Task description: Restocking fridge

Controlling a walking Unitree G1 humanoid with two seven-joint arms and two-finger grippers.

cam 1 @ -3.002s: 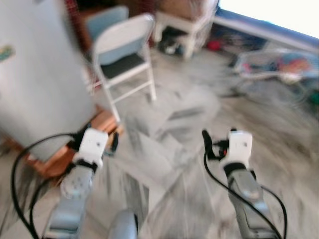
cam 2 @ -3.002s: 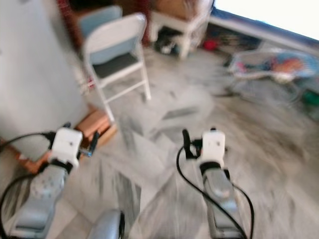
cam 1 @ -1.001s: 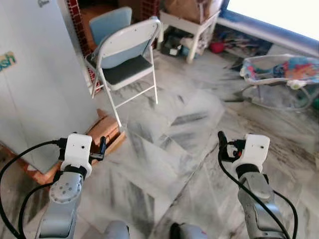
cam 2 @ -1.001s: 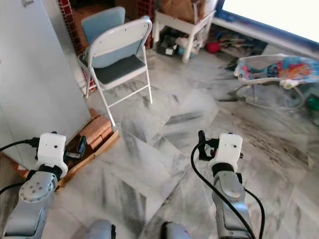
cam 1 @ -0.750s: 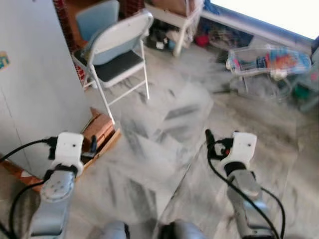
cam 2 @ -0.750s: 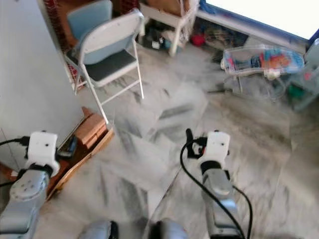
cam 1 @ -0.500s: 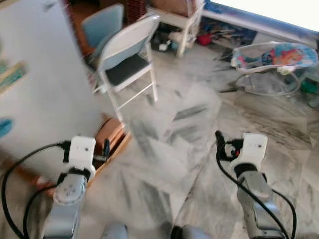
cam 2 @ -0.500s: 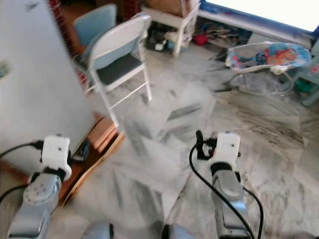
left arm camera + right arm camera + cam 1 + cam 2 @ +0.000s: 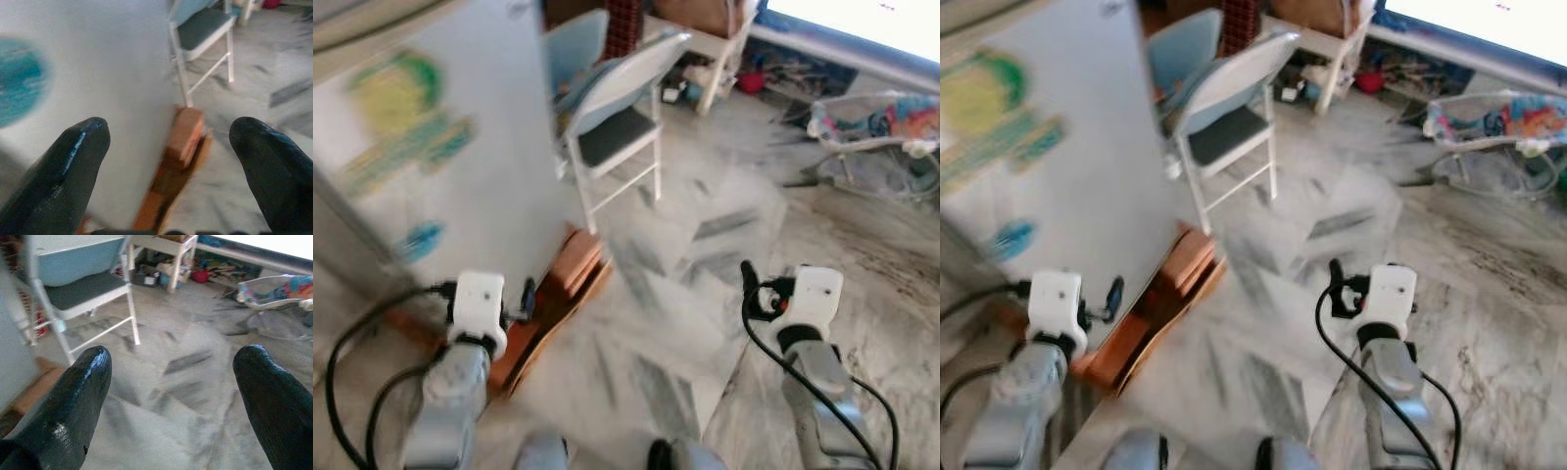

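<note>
Ahead-left position: fridge [image 9: 440, 147], white, blurred stickers on its side, standing on a wooden base with bricks [image 9: 570, 269].
Left gripper [image 9: 171, 147]: raised near the fridge's lower corner, fingers spread wide, holding nothing.
Right gripper [image 9: 173, 382]: raised over the marble floor [image 9: 705, 245], fingers spread wide, holding nothing.
Beyond fridge: folding chair [image 9: 617, 117].
Far right: baby bouncer [image 9: 876, 122].
</note>
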